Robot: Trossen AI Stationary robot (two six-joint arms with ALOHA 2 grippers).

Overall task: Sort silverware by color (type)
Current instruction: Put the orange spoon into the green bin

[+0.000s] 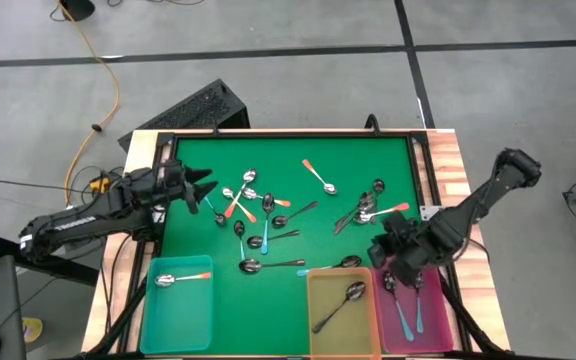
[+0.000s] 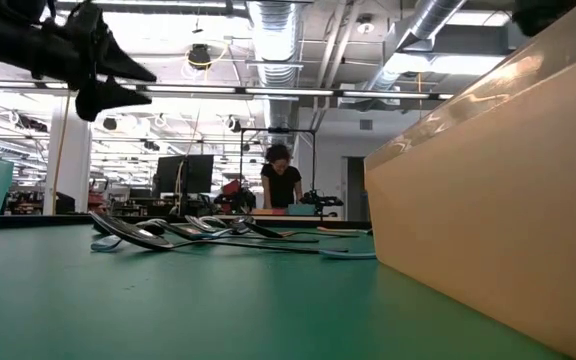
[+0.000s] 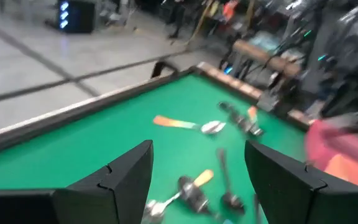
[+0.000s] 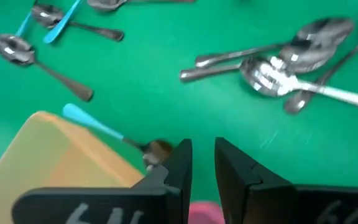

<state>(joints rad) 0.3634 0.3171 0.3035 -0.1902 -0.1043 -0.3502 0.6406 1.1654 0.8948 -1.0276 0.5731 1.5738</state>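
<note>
Several spoons lie loose on the green mat point(image 1: 298, 160): a cluster at the left centre point(image 1: 253, 215), an orange-handled one point(image 1: 318, 177) farther back, and a shiny heap point(image 1: 368, 208) point(image 4: 291, 62) at the right. A blue-handled spoon point(image 4: 95, 127) lies against the yellow bin's far corner. My right gripper point(image 1: 383, 252) point(image 4: 202, 155) hangs above the mat by the far ends of the yellow and pink bins, its fingers a narrow gap apart with nothing between them. My left gripper point(image 1: 206, 190) point(image 3: 197, 155) hovers open, wide, over the mat's left edge, clear of the spoons.
Along the near edge stand a teal bin point(image 1: 178, 318) holding an orange-handled spoon, a yellow bin point(image 1: 318, 330) with a dark spoon, and a pink bin point(image 1: 438, 335) with two blue-handled spoons. A raised frame borders the mat. A person stands in the room beyond point(image 2: 280, 180).
</note>
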